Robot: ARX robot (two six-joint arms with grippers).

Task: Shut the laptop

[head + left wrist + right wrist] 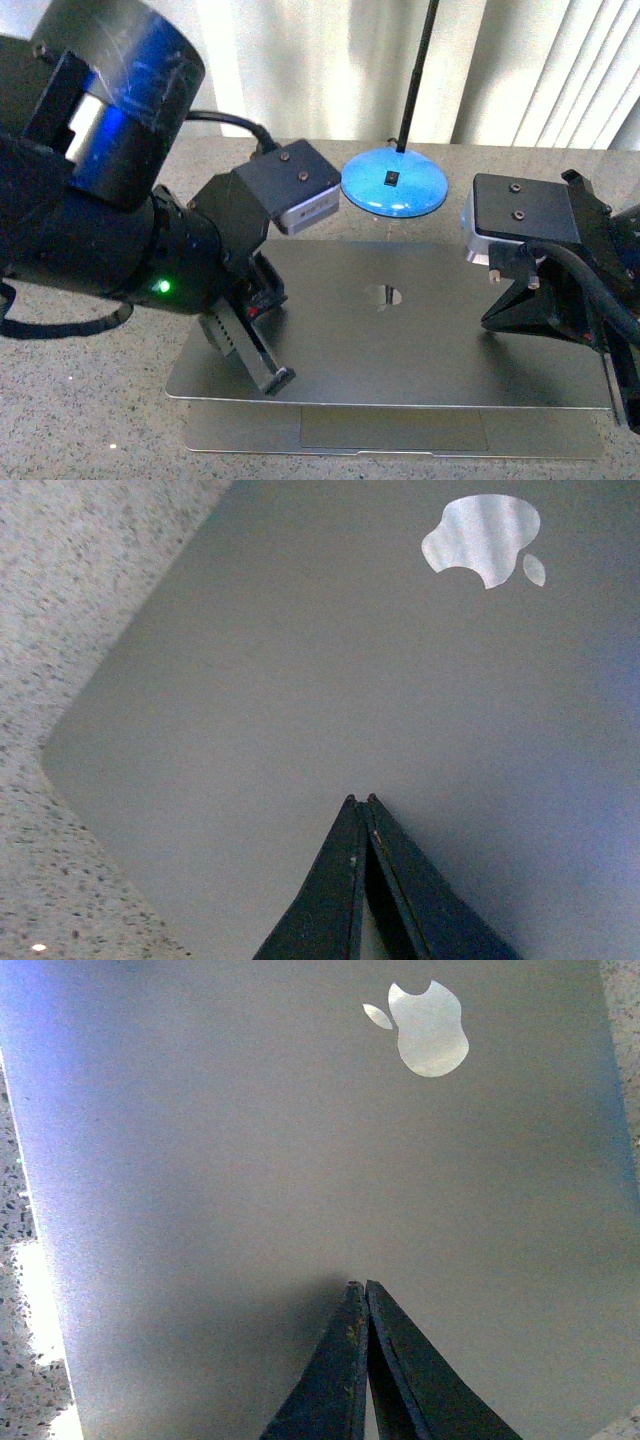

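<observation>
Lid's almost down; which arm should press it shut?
Either: the left gripper, shut, sits on the left part of the lid; the right gripper, also shut, rests about as far back on the right part.

The thin grey matt-metal laptop point(400, 340) bears a mirror-shiny apple logo point(485, 538) on its smooth lid. The speckled grey stone-like tabletop point(90, 400) looks grainy. The round blue lamp base point(394, 182) shines glossy.

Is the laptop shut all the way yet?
Almost. The thin grey metal laptop has its lid folded most of the way down, apple logo up. The shut left pincer and right pincer have tips on the lid. Left to do: the last bit, because the trackpad shows in front.
</observation>
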